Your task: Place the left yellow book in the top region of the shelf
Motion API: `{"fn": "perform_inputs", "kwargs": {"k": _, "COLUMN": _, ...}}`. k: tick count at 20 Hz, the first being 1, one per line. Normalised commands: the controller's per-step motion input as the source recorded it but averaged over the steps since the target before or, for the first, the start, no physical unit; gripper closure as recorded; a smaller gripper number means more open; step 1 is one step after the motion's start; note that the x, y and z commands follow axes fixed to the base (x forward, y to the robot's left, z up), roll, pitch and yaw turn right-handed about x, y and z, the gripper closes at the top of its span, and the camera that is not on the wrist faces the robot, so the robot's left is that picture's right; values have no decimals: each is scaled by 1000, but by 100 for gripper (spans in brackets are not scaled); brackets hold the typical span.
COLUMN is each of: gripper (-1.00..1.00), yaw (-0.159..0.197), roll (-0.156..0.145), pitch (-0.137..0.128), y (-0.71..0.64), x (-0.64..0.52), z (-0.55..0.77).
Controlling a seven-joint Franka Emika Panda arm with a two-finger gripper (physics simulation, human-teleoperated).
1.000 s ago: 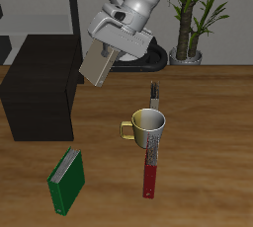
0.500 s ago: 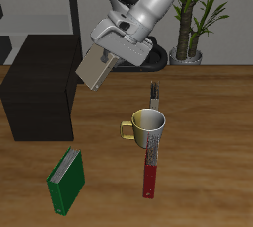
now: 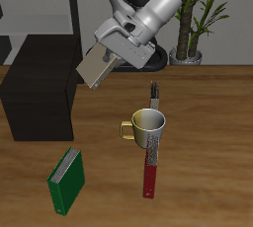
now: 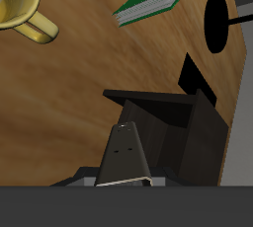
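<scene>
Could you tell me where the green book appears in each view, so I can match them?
Exterior view: green book lies near the table's front edge, before the shelf.
Wrist view: green book lies beside the mug.
Shared landmark: the mug.

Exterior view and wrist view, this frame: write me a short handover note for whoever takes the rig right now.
Gripper: jaws shut on the left yellow book, held tilted in the air, clear of the table.
Shelf: black cabinet, nothing seen on its top; the book hangs beside and above its near corner.
Done: book picked and lifted.
Left: carry it over the shelf top, lower, release.
</scene>
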Motion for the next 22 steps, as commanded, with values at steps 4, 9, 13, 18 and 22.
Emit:
{"fn": "perform_inputs", "kwargs": {"k": 4, "gripper": 100, "yaw": -58, "roll": -57, "pitch": 13, "y": 26, "x": 73, "z": 82}}
{"fn": "perform_inputs", "kwargs": {"k": 9, "gripper": 100, "yaw": -51, "roll": -57, "pitch": 10, "y": 70, "x": 100, "z": -45}}
{"fn": "perform_inputs", "kwargs": {"k": 13, "gripper": 100, "yaw": -2, "roll": -20, "pitch": 16, "y": 21, "x": 122, "z": -114}}
{"fn": "perform_inputs", "kwargs": {"k": 18, "gripper": 100, "yaw": -3, "roll": -54, "pitch": 7, "y": -112, "x": 110, "z": -120}}
{"fn": "perform_inputs", "kwargs": {"k": 22, "gripper": 100, "yaw": 3, "roll": -30, "pitch": 37, "y": 1, "x": 90, "z": -186}}
